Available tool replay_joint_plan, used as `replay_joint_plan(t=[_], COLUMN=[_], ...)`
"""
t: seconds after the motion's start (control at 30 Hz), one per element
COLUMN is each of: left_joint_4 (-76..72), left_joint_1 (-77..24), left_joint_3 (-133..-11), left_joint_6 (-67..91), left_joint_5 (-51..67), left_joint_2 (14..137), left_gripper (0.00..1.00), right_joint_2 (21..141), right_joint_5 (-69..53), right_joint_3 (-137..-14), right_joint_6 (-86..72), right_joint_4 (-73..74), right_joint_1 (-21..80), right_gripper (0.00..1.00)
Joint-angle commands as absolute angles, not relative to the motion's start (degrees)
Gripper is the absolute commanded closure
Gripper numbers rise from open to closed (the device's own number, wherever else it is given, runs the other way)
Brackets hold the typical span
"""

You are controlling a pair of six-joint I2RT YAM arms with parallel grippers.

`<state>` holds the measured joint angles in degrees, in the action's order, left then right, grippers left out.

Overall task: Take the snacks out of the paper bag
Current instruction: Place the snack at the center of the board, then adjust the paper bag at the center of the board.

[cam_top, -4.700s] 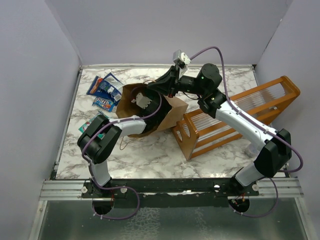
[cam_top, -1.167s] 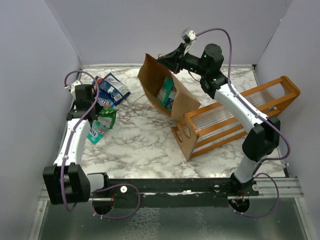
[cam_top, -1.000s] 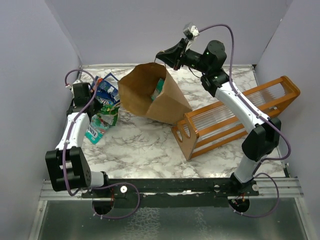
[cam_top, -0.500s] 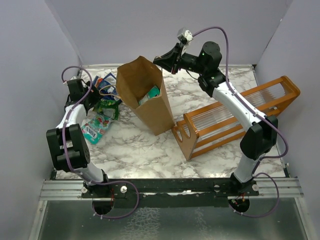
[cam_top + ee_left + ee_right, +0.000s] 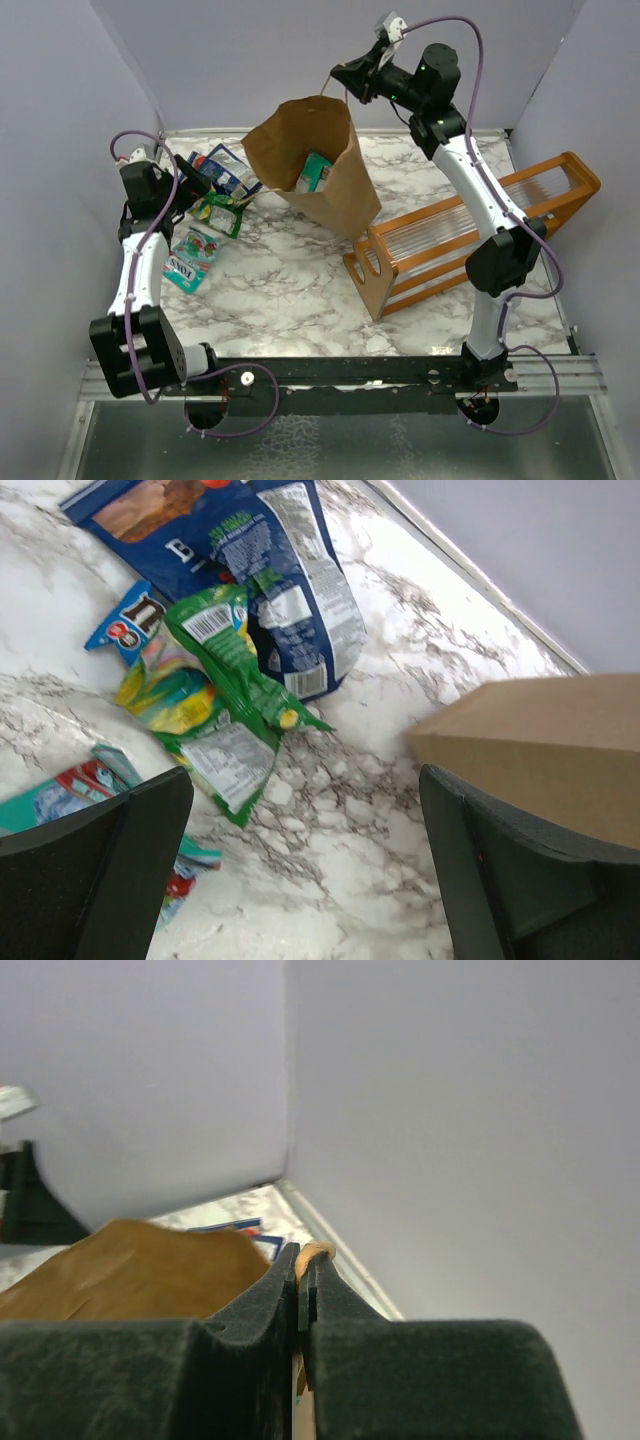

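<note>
The brown paper bag (image 5: 335,195) hangs upright at the back of the table, mouth open. My right gripper (image 5: 347,82) is shut on its twisted handle (image 5: 317,1252) above it. A teal snack packet (image 5: 316,172) shows inside the bag. Other snacks lie at the far left: blue packets (image 5: 228,172), a green-yellow packet (image 5: 218,212) and a teal packet (image 5: 187,260). My left gripper (image 5: 197,187) hovers open over this pile with nothing between its fingers. In the left wrist view the green packet (image 5: 215,710) and a blue packet (image 5: 295,590) lie ahead of the left gripper (image 5: 305,880), with the bag (image 5: 540,750) to the right.
An orange wooden rack with clear slats (image 5: 470,240) lies right of the bag, close to its base. Grey walls enclose the table on the left, back and right. A small blue candy packet (image 5: 125,630) lies beside the green one.
My left gripper opened and let go of the green packet, which now lies by the blue ones. The right arm kept hold of the handle and swung the bag upright, a little to the right.
</note>
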<state>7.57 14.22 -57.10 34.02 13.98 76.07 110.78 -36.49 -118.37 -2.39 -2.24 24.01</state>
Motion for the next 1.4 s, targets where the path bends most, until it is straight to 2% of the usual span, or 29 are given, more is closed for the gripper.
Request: replay_joint_plan(t=[0.0,0.1,0.2,0.27,0.43,0.57,0.93,1.1,1.27,1.37], left_joint_4=[8.8,8.9,10.2,11.3,15.1,16.4,9.8,0.3,-5.4,-10.2], left_joint_1=[13.9,13.5,13.5,13.4,13.4,13.4,13.0,8.9,-5.0,-13.5], left_joint_3=[-52.6,-49.5,-48.5,-48.5,-50.2,-51.2,-49.3,-42.9,-39.3,-38.5], left_joint_6=[35.5,36.3,36.3,35.8,33.5,33.1,42.4,50.5,53.3,54.5], left_joint_5=[20.0,21.7,22.1,22.0,22.5,27.5,38.9,40.3,28.3,22.2], left_joint_2=[70.7,66.8,63.4,61.4,59.0,58.3,49.6,45.7,45.0,47.8], left_gripper=[0.01,0.01,0.01,0.01,0.01,0.01,0.02,0.06,0.17,0.33], right_joint_2=[114.8,117.4,117.3,114.9,105.2,100.3,98.3,99.4,97.6,96.6], right_joint_5=[-36.7,-39.0,-42.9,-46.5,-43.6,-44.2,-48.1,-49.1,-50.5,-51.1], right_joint_3=[-128.3,-132.3,-128.6,-120.8,-98.5,-88.8,-86.2,-86.3,-83.9,-82.7], right_joint_6=[2.8,6.3,5.1,3.6,2.6,-1.7,-14.9,-15.6,-18.1,-17.9], right_joint_4=[-2.0,-0.7,-2.0,-4.7,-14.1,-20.3,-25.6,-25.2,-28.3,-29.1], right_joint_1=[21.1,21.0,21.0,21.6,26.9,28.3,30.8,30.8,30.8,30.8], right_gripper=[0.98,0.98,0.98,0.98,0.98,0.98,0.98,0.98,0.98,0.98])
